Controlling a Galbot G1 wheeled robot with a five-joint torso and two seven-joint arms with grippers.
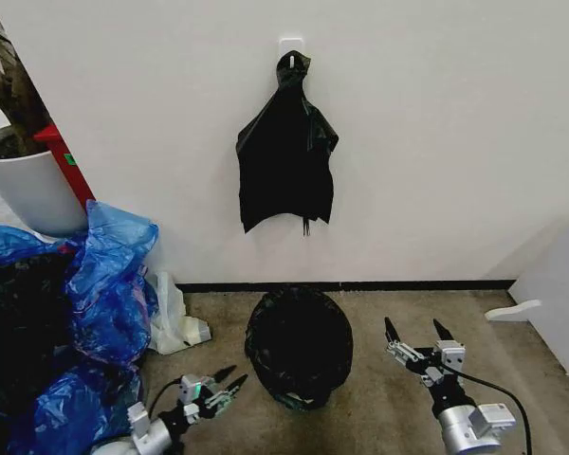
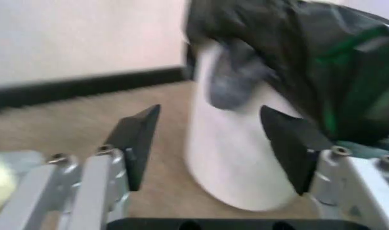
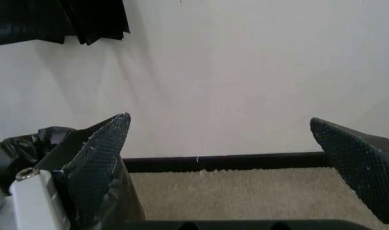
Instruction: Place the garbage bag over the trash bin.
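The glossy black garbage bag [image 1: 298, 343] is draped over the trash bin on the carpet below the wall, covering its mouth and most of its sides. In the left wrist view the bin's cream-white side [image 2: 236, 158] shows under the bag's hanging edge [image 2: 309, 62]. My left gripper [image 1: 226, 383] hangs open low to the bin's left, a short gap away, with nothing between its fingers [image 2: 135, 143]. My right gripper [image 1: 416, 333] stands open to the bin's right, clear of it; a fold of the bag [image 3: 28, 143] shows beside one of its fingers [image 3: 98, 153].
A bunch of black bags [image 1: 286, 156] hangs from a white wall hook. Blue plastic bags [image 1: 104, 284] are piled at the left, below a big white plant pot [image 1: 33, 190]. A white bag [image 1: 175, 327] lies by the baseboard. A white cabinet [image 1: 559, 294] stands at the right.
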